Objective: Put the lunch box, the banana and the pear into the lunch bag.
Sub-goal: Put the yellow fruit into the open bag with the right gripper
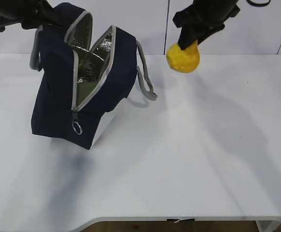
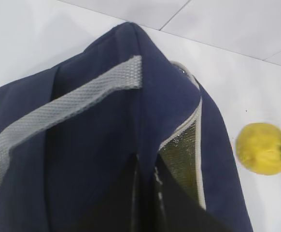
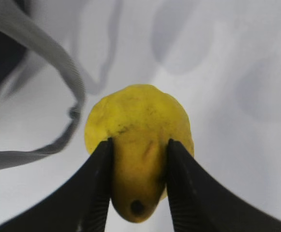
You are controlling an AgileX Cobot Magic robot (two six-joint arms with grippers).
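The navy-blue fabric lunch bag (image 1: 63,104) with its silver foil lining gapes, yet its floor stays hidden in every view. The left gripper's black fingers (image 2: 174,208) are cut off by the wrist picture's lower edge. A dark arm covers the lumpy yellow pear's (image 1: 183,59) top outside.

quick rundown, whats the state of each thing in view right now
lunch bag: unzipped, top gaping, foil lining showing, standing tilted on the table
pear: lifted off the table, right of the bag
right gripper: shut on the pear
left gripper: shut, pinching the bag's edge
table: white
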